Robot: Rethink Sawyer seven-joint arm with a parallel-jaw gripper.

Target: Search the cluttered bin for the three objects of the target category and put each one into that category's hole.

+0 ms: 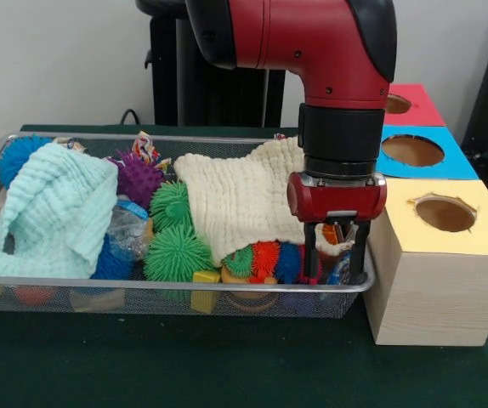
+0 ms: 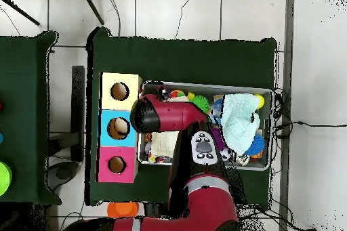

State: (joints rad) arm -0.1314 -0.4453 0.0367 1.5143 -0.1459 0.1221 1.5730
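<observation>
The wire mesh bin (image 1: 184,286) is full of clutter; its rim also shows in the overhead view (image 2: 271,130). My gripper (image 1: 337,257) is lowered into the bin's right front corner, next to the wooden boxes. Its fingers (image 1: 310,255) stand apart, open, with a small clear and blue item (image 1: 340,270) low between them; I cannot tell what it is. One crushed clear bottle with a blue label (image 1: 127,225) lies half under the mint cloth (image 1: 53,208) at the left. Other bottles are hidden. In the overhead view the arm (image 2: 166,114) covers the gripper.
A cream cloth (image 1: 244,200) covers the bin's middle. Green (image 1: 176,251), purple (image 1: 138,178) and blue (image 1: 19,157) spiky balls lie around it. Right of the bin stand boxes with holes: yellow (image 1: 445,212), blue (image 1: 412,150), red (image 1: 397,104).
</observation>
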